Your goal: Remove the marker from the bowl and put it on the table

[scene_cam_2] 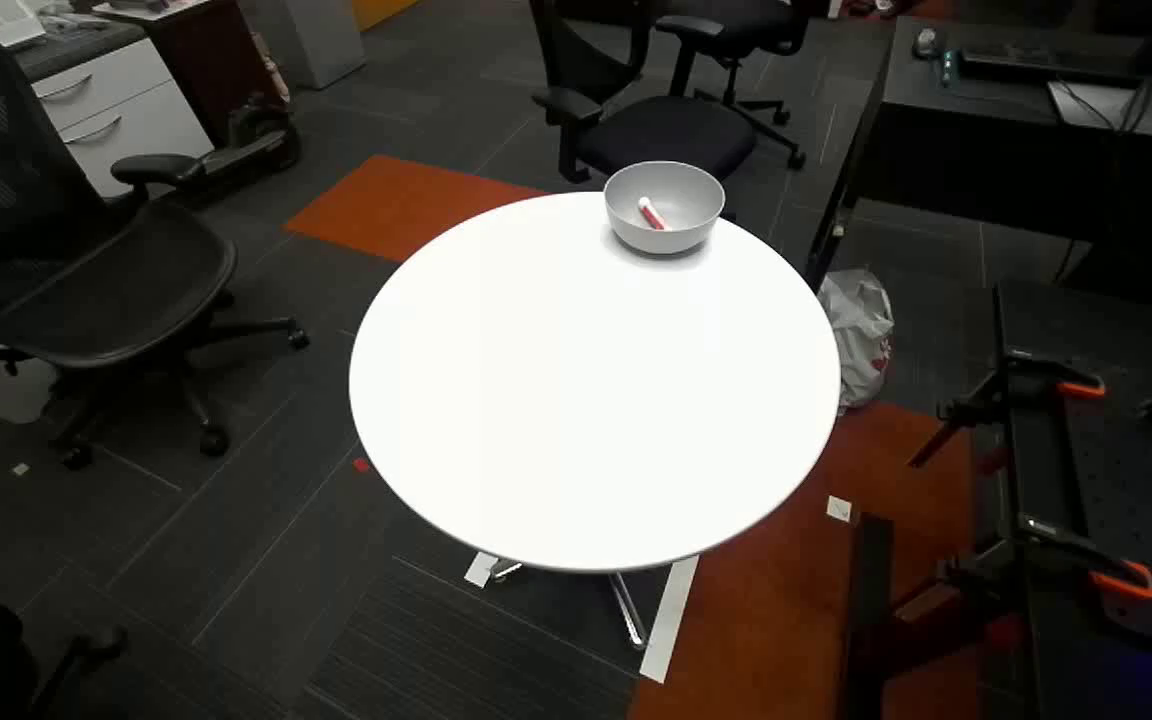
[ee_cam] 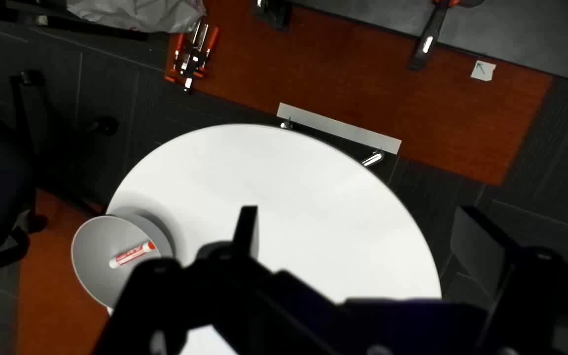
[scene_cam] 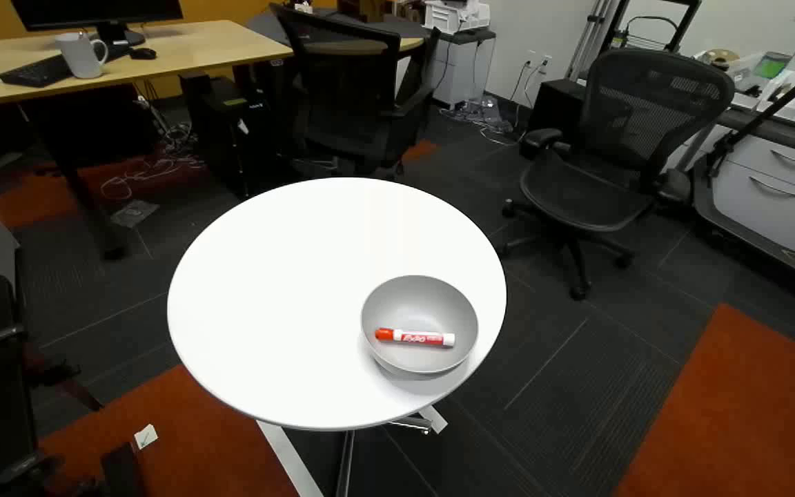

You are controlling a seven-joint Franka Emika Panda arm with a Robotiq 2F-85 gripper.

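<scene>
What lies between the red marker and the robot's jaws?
In the wrist view, past the marker come the side of the bowl, then white table, up to the open jaws.

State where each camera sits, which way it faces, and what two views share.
Wrist view: on the wrist, high up, facing down at the table; the open claw shows.
In an exterior view: up high, facing down across the table toward a wooden desk; no claw.
In an exterior view: up high on a different side, facing down past the bowl toward a chair; the claw just shows at the edge.
Both exterior views share the table and the marker in the bowl.
</scene>
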